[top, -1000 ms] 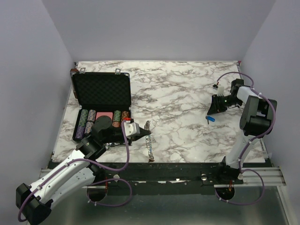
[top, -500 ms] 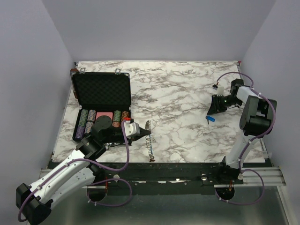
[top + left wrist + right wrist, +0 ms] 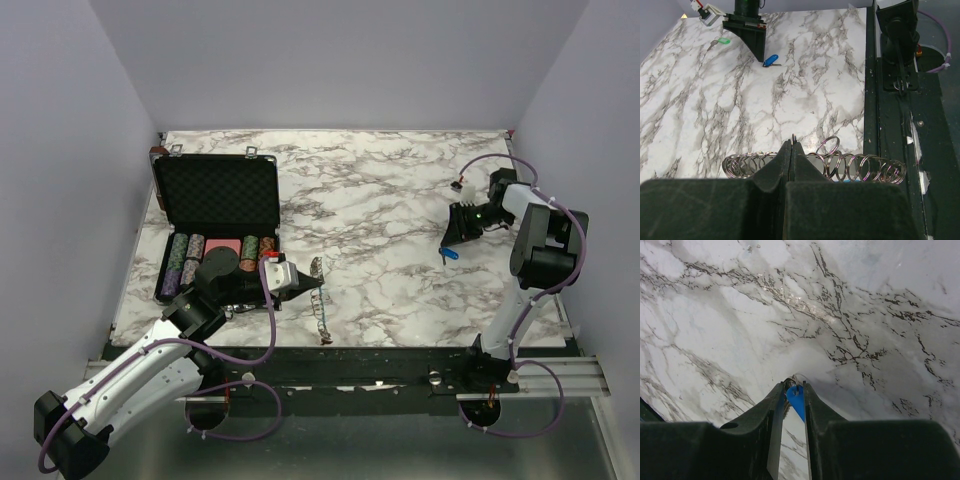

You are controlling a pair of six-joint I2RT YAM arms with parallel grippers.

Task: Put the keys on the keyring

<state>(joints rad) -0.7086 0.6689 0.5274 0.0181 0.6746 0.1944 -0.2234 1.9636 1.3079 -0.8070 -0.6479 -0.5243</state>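
Note:
The keyring [image 3: 321, 318] is a long chain of metal rings held up near the table's front edge. My left gripper [image 3: 318, 287] is shut, pinching one ring of it at the fingertips. In the left wrist view, the keyring [image 3: 860, 167] stretches to both sides of the left gripper [image 3: 793, 141]. My right gripper [image 3: 452, 240] is at the right, tip down on the table, part open around the blue key [image 3: 449, 254]. The blue key [image 3: 796, 401] sits between its fingers. The green key [image 3: 722, 42] lies on the marble behind that gripper. The red key is out of view.
An open black foam-lined case [image 3: 216, 194] stands at the left, with rows of striped poker chips [image 3: 190, 255] in its lower half, close behind my left arm. The table's black front edge [image 3: 900, 150] runs just past the keyring.
The chain beside my left gripper has shifted and kinked a little. My right wrist has turned slightly over the blue key. The key stays in place.

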